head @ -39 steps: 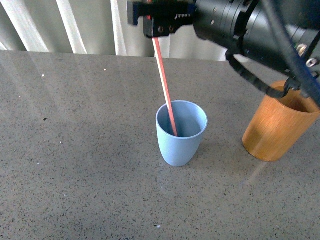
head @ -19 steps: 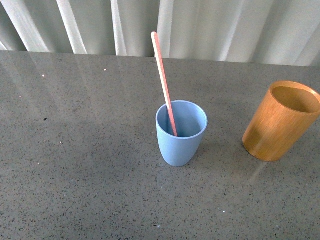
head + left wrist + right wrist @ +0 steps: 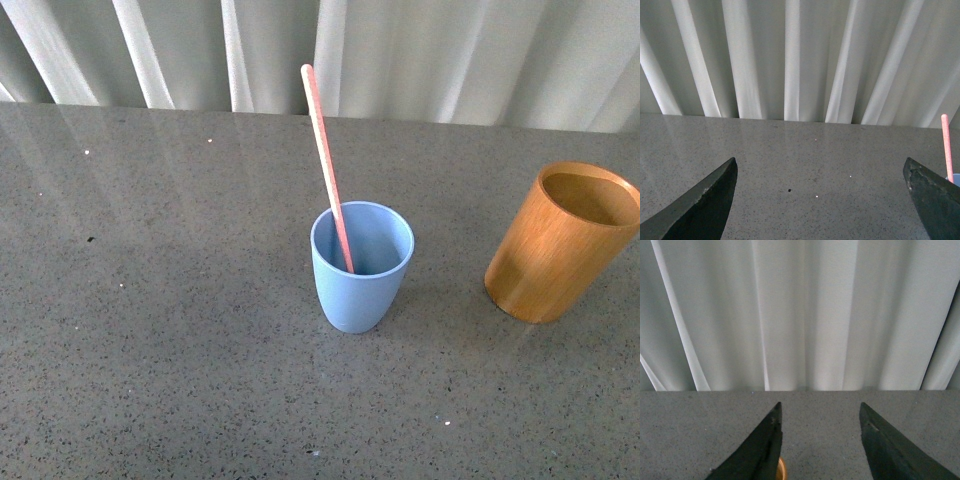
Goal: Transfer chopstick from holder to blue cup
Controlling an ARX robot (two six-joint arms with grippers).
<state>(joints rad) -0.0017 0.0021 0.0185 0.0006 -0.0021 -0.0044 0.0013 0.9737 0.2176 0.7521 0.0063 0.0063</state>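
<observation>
The light blue cup (image 3: 362, 265) stands upright in the middle of the grey table. One pale pink-red chopstick (image 3: 325, 160) stands in it, leaning to the far left, its top well above the rim. The orange-brown holder (image 3: 558, 242) stands to the cup's right, with nothing showing in its opening. Neither arm shows in the front view. My left gripper (image 3: 820, 172) is open and empty over bare table; the chopstick's top (image 3: 946, 145) shows at the edge of its view. My right gripper (image 3: 820, 412) is open and empty, with a sliver of the holder's rim (image 3: 782, 470) beside one finger.
A white pleated curtain (image 3: 400, 50) hangs behind the table's far edge. The speckled grey tabletop (image 3: 150, 300) stretches to the left and in front of the cup.
One second ago my right gripper was at the chopstick's top above the blue cup. It has let go and drawn out of the front view. The chopstick stays in the cup.
</observation>
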